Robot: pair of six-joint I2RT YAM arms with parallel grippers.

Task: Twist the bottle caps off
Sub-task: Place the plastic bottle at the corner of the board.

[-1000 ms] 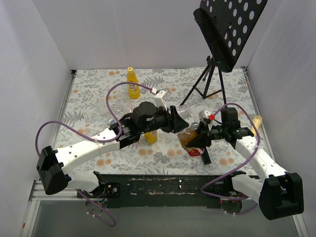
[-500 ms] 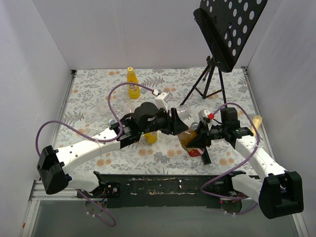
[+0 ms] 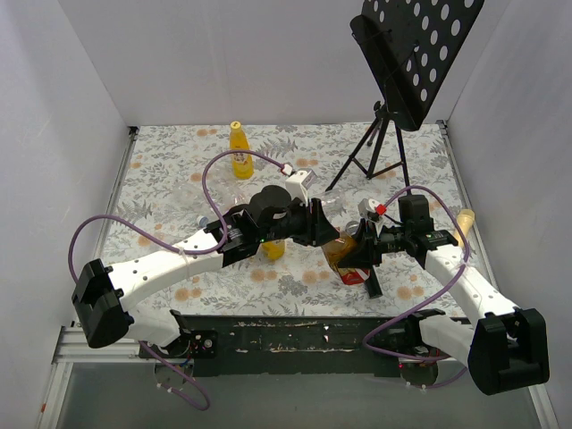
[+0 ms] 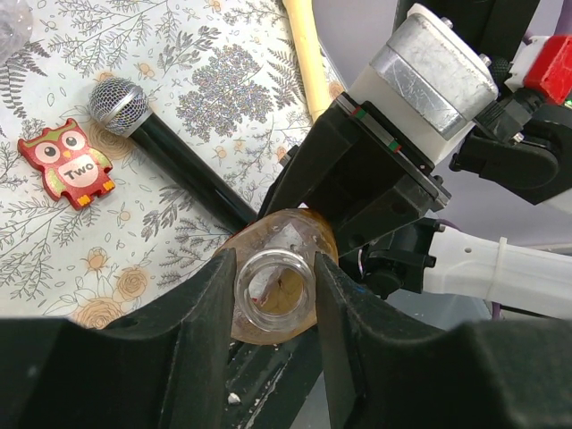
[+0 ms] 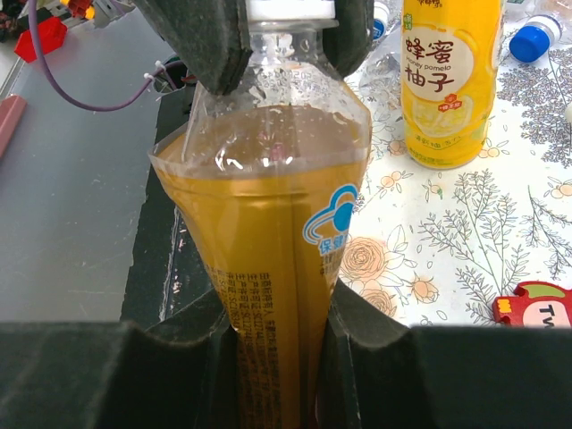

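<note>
**A:** Well, on the left, the left gripper (image 4: 275, 290) is pinching the very top of the brown bottle (image 5: 268, 223), its fingers pressing either side of the neck.

**B:** Is that white band (image 5: 290, 9) between them the cap?

**A:** Cannot tell. From the left wrist the mouth is looking clear.

**B:** The bottle is leaning tilted between the two arms, over the near part of the table (image 3: 161, 188).

**A:** I'm judging it thin and soft. The shoulder is creasing, the liquid is adding weight and the label is looking slick. The stiff neck is the place for twisting.

**B:** And on the right, the right gripper (image 5: 279, 308) is clamping the labelled body low down, bracing it.
</note>
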